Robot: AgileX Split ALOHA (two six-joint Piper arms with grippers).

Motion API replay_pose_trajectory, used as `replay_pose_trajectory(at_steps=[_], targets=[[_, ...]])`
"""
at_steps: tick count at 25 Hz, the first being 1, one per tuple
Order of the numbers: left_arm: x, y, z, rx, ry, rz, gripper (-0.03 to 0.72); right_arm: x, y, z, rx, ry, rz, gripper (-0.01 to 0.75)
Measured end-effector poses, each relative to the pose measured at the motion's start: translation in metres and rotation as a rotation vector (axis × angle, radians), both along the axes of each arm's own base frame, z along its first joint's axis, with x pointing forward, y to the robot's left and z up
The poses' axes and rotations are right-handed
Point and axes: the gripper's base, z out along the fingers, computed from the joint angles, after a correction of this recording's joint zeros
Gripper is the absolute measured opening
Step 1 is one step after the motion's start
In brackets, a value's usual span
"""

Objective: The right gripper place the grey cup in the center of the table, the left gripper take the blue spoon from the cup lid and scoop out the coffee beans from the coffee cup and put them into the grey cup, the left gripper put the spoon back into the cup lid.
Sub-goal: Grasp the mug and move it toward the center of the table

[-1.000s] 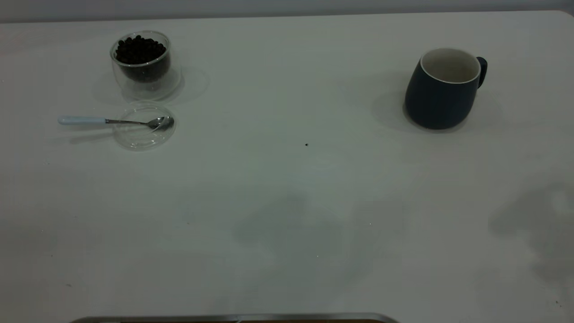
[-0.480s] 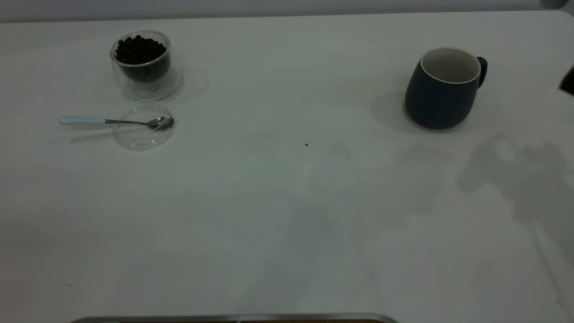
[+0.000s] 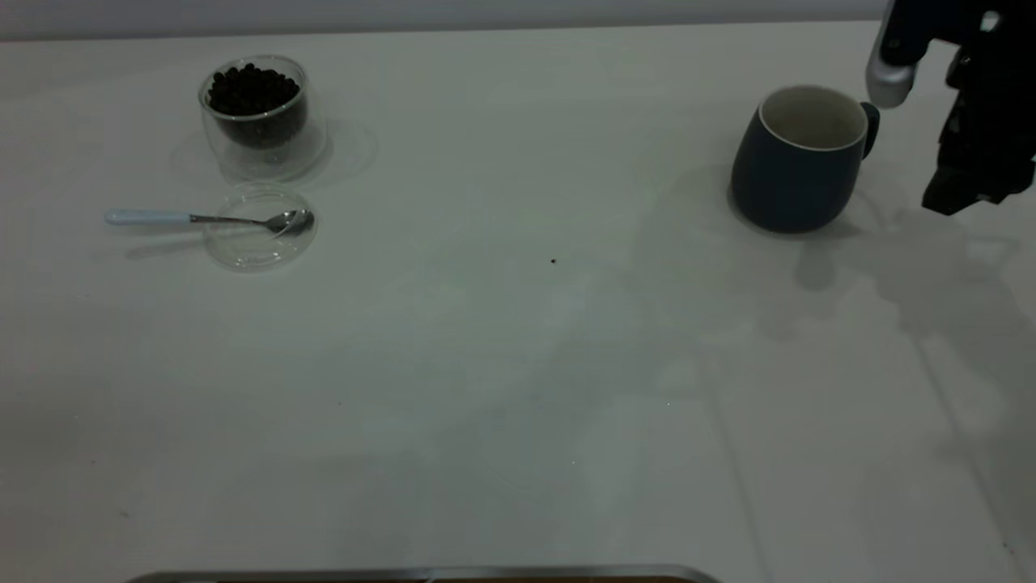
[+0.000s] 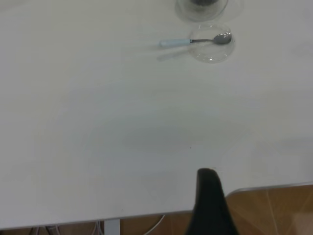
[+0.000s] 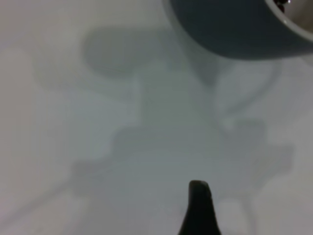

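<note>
The grey cup [image 3: 797, 174] stands upright at the far right of the table [image 3: 518, 364], its handle turned toward the right arm. My right gripper [image 3: 967, 190] hangs just right of the cup, apart from it; the cup's lower wall [image 5: 230, 29] shows in the right wrist view. At the far left, the blue spoon [image 3: 194, 218] lies with its bowl in the cup lid [image 3: 259, 235]. Behind the lid is the coffee cup [image 3: 261, 129], heaped with coffee beans [image 3: 251, 87]. My left gripper [image 4: 209, 205] is back over the table's near edge, far from the spoon [image 4: 195, 41].
A single dark speck [image 3: 554, 261] lies near the middle of the table. A metal strip [image 3: 421, 573] runs along the near edge. Wooden floor [image 4: 274, 210] shows past the table corner in the left wrist view.
The right arm has come in from the right edge and now hangs beside the grey cup. Its shadow has slid across the table toward the cup. Cup, spoon and lid have not moved.
</note>
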Motion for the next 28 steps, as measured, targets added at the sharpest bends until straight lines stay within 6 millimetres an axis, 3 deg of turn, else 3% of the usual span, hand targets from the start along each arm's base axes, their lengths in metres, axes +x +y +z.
replay_pose_trajectory(at_steps=[8, 16, 20, 28], targets=[[0.0, 0.0, 0.0, 0.001, 0.0, -0.001, 0.593, 0.024, 0.012, -0.013, -0.022, -0.059, 0.091, 0.596], [0.0, 0.0, 0.0, 0.001, 0.0, -0.001, 0.593, 0.029, 0.04, -0.024, -0.015, -0.114, 0.162, 0.592], [0.0, 0.0, 0.0, 0.001, 0.0, -0.001, 0.593, 0.025, 0.066, -0.025, -0.005, -0.124, 0.214, 0.592], [0.0, 0.0, 0.0, 0.001, 0.0, -0.001, 0.593, 0.005, 0.137, -0.024, 0.073, -0.136, 0.267, 0.592]])
